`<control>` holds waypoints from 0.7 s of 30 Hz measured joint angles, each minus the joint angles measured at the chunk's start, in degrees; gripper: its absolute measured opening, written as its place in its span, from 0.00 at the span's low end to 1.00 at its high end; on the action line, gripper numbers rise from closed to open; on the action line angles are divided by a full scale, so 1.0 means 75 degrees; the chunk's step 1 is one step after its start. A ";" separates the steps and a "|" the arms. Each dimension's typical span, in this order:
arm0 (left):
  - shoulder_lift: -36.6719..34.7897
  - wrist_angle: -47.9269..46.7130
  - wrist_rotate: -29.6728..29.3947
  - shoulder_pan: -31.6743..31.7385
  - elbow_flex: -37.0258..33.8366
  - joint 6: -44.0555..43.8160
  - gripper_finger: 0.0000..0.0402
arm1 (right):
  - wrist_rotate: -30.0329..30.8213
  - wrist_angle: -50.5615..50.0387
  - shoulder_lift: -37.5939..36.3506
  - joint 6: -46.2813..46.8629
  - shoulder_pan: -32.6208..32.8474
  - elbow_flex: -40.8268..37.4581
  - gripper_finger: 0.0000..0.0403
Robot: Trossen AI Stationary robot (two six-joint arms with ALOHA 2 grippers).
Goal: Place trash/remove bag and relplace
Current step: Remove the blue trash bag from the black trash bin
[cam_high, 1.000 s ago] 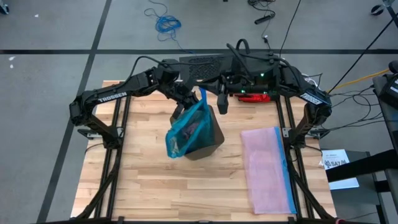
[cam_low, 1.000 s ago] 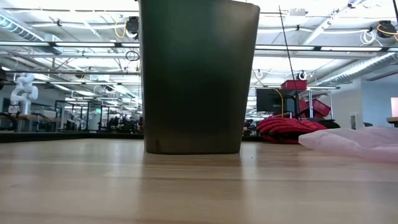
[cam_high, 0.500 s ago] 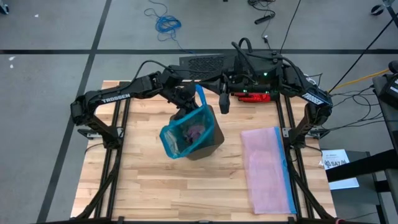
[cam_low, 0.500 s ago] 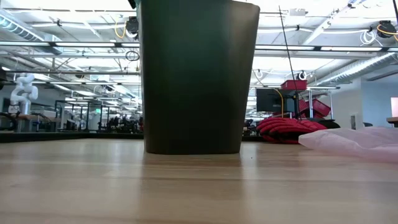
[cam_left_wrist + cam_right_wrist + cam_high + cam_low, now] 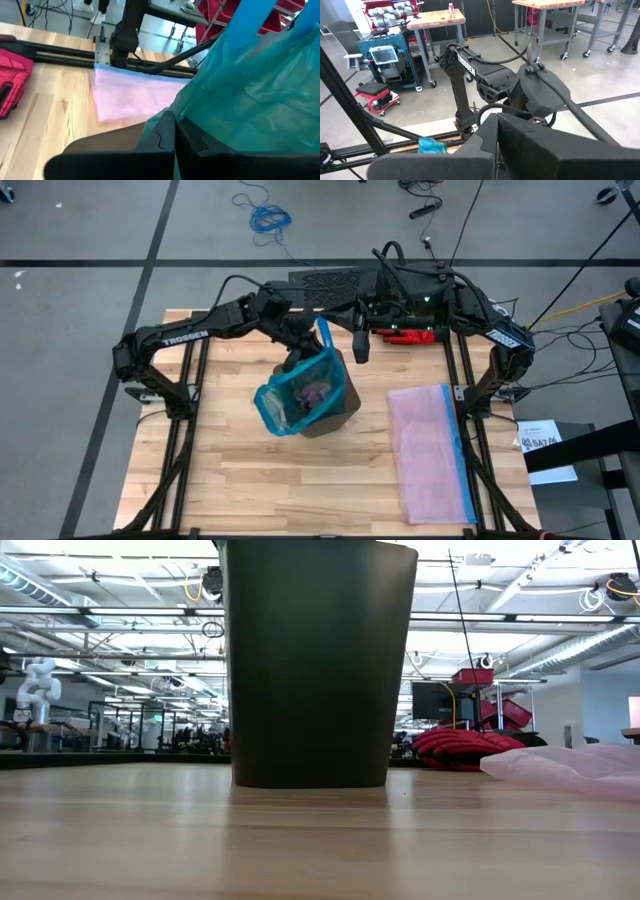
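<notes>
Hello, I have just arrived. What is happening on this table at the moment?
The left hand is shut on the thin teal plastic bag and holds it above the dark plastic bin, tipped toward the left. Crumpled trash, one piece purple, shows inside the bag. The right hand is shut on the bag's blue strap, holding it up near the back of the wooden table. A flat pale pink plastic bag lies to the right of the bin, untouched.

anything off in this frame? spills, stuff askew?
No spills. The teal bag is lifted askew off the dark bin by the left gripper, trash inside. A red glove lies at the table's far edge.
</notes>
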 joint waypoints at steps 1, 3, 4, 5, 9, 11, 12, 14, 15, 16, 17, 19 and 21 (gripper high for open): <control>0.0000 0.0002 0.0000 0.0000 0.0054 -0.0007 0.02 | 0.0000 -0.0005 0.0000 -0.0003 0.0000 -0.0001 0.00; -0.0011 0.0003 0.0002 0.0003 0.0183 -0.0006 0.06 | 0.0000 -0.0008 0.0000 -0.0003 0.0000 -0.0001 0.00; -0.0019 -0.0002 0.0003 0.0003 0.0244 -0.0007 0.08 | 0.0000 -0.0008 0.0000 -0.0003 0.0000 -0.0001 0.00; -0.0020 -0.0005 0.0007 0.0009 0.0300 -0.0007 0.10 | 0.0000 -0.0013 0.0000 -0.0003 0.0000 -0.0001 0.00; -0.0020 -0.0037 0.0012 0.0063 0.0506 -0.0010 0.20 | -0.0003 -0.0032 0.0000 -0.0003 0.0000 -0.0001 0.00; -0.0020 -0.0026 0.0017 0.0110 0.0606 -0.0010 0.24 | -0.0005 -0.0063 0.0000 -0.0003 0.0000 -0.0001 0.00; -0.0020 -0.0048 0.0017 0.0136 0.0664 -0.0010 0.26 | -0.0006 -0.0072 0.0000 -0.0003 0.0000 -0.0004 0.00; -0.0020 -0.0187 0.0013 0.0184 0.0786 -0.0005 0.29 | -0.0037 -0.0072 0.0000 -0.0003 0.0000 -0.0007 0.00; -0.0020 -0.0253 0.0012 0.0214 0.0849 -0.0004 0.30 | -0.0038 -0.0072 0.0000 -0.0003 0.0000 -0.0007 0.00; -0.0020 -0.0287 0.0012 0.0245 0.0895 -0.0006 0.31 | -0.0038 -0.0072 0.0000 -0.0003 0.0000 -0.0007 0.00; -0.0020 -0.0283 0.0014 0.0277 0.0929 -0.0004 0.32 | -0.0038 -0.0072 0.0000 -0.0003 0.0000 -0.0007 0.00; -0.0020 -0.0292 0.0012 0.0338 0.0962 -0.0007 0.33 | -0.0041 -0.0072 0.0000 -0.0003 0.0003 -0.0007 0.00; -0.0025 -0.0298 0.0012 0.0405 0.1011 -0.0007 0.34 | -0.0041 -0.0072 0.0000 -0.0003 0.0003 -0.0007 0.00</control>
